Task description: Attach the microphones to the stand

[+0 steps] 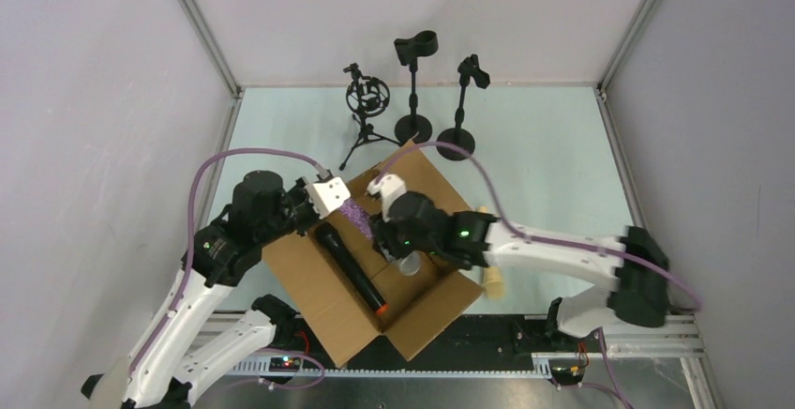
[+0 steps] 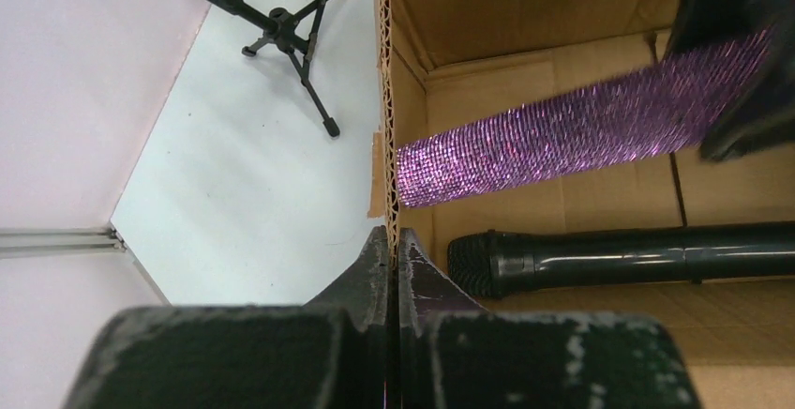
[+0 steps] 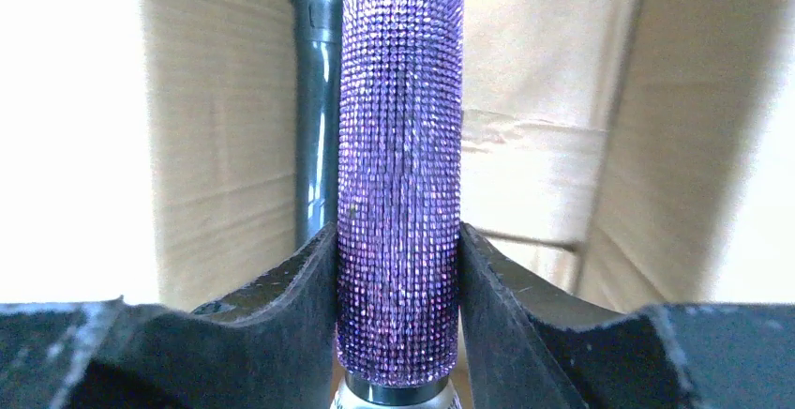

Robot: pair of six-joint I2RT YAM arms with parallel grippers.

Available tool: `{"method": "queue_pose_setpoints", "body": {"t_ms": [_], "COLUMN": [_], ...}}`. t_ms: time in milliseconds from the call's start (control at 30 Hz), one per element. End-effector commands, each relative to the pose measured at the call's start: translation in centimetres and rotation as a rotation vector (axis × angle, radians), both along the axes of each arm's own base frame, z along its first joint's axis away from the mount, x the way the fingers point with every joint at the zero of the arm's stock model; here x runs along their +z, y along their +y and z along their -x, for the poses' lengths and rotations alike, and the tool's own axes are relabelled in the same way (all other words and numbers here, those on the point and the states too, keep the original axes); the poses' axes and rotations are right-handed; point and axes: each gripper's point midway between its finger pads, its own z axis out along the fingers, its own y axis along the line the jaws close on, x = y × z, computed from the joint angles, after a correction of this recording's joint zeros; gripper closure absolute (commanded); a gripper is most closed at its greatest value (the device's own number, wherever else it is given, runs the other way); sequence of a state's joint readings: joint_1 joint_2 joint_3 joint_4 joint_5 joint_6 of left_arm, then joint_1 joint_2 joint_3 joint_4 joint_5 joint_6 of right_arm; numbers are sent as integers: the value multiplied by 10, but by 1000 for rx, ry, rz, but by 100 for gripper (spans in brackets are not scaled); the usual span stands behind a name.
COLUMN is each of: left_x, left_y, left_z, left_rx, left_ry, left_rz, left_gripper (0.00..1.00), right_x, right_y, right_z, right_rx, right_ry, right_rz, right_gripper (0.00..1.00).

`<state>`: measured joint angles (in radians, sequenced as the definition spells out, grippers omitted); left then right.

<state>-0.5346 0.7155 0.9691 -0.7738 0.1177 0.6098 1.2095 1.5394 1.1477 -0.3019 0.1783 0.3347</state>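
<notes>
Our left fingers [image 2: 366, 273] are clenched on the back-left wall of the cardboard box [image 2: 525, 15], pinching the board between them; we judge this steadies the box. Just right of those fingers, on the box floor, the black microphone [image 2: 637, 257] lies flat, its mesh head toward them and its orange end far from them.

Above it hangs the purple microphone [image 2: 562, 137], clear of the floor. Our right fingers [image 3: 291, 287] grasp it, one pressed on each side of the glitter body close to the silver collar. Its long axis runs straight out from the right fingers toward the left ones, close to level. The head sits back at the right palm and the tail points at the wall the left fingers hold. The cream microphone [image 1: 492, 284] lies outside the box, under the right arm, partly hidden.

We judge the step in hand to be lifting the purple microphone out. Next it must rise clear of the flaps, travel beyond both fingers to the stands [image 1: 413, 53] on the bench [image 1: 562, 146], and be turned so its body lines up with a clip.
</notes>
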Motion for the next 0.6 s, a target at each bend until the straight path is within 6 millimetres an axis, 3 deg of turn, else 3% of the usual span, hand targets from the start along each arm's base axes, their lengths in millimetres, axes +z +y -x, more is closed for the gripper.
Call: {"method": "queue_pose_setpoints", "body": {"t_ms": [0,33,67,100,167,267,333,567], "left_x": [9,7,6,6,7,9,9,11], "left_y": [-6,-6,-6,-6,-7,-6,-6,-6], "left_z": [3,3,3,3,2,0,0,-1], "left_rx": [-36,-36,-36,-39,-41,-39,-38,-33], "left_ry": [-32,-29,-28,-28,-31,-39,-42,-46], "left_rz": [28,24,23,22,21,17,15,18], "left_gripper": [100,100,100,100,100,100,100,100], "right_x": [113,136,140,158,166,154,142,66], "right_y": [-41,-56,-73,-89,-127,-194,-222,-275], "right_z": [-16,-16,-24,-25,-38,-58,-65,-65], "right_rx": [-106,-126,-175,-207,-307,-503,-579,-768], "right_ry": [-135,-154,-152,-169,-177,-153,-123,32], "right_rz": [-209,-258,-251,-287,-278,-204,-188,-81], "right_gripper": [96,96,96,96,95,96,97,100]}}
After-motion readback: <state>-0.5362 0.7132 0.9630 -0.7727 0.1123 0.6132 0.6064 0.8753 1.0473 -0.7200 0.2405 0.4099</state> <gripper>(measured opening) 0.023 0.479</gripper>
